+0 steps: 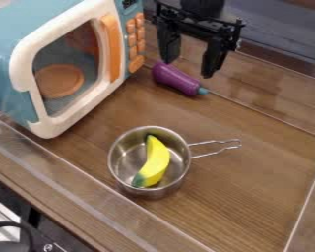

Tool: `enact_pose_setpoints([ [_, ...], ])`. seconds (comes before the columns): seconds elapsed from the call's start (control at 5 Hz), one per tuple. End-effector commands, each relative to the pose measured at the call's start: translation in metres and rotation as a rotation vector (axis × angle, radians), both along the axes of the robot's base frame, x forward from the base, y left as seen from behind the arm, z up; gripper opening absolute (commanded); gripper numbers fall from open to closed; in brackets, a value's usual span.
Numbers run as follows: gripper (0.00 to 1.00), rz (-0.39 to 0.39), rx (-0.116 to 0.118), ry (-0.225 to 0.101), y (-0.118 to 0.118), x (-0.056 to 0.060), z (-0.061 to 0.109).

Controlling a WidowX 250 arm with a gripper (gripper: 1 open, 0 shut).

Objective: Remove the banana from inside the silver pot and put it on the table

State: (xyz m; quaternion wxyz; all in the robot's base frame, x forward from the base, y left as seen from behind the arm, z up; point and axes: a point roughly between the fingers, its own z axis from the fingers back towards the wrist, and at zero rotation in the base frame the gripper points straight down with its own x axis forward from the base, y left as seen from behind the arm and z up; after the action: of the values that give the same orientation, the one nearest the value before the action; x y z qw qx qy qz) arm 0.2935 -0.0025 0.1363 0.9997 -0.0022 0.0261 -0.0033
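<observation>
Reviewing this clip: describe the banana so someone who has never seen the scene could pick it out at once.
Start at the teal-and-cream toy microwave at the table's left rear; in front of it stands a silver pot with a wire handle. The banana lies inside, the only yellow thing, unlike the purple toy under the gripper.
</observation>
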Motion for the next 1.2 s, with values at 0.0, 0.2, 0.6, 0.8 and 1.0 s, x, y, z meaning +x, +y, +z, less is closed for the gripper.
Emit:
enact_pose_setpoints([
  [0.0,1.0,-0.014,-0.004,0.087,0.0,-0.016,-0.026],
  [0.2,1.0,-0.033,-0.014,0.123,0.004,-0.047,-0.043],
  [0.6,1.0,-0.085,-0.009,0.096,0.02,-0.068,-0.067],
  [0.8,1.0,-0.099,-0.008,0.085,0.031,-0.074,-0.066],
  [1.0,1.0,-0.103,-0.013,0.073,0.04,-0.079,-0.064],
])
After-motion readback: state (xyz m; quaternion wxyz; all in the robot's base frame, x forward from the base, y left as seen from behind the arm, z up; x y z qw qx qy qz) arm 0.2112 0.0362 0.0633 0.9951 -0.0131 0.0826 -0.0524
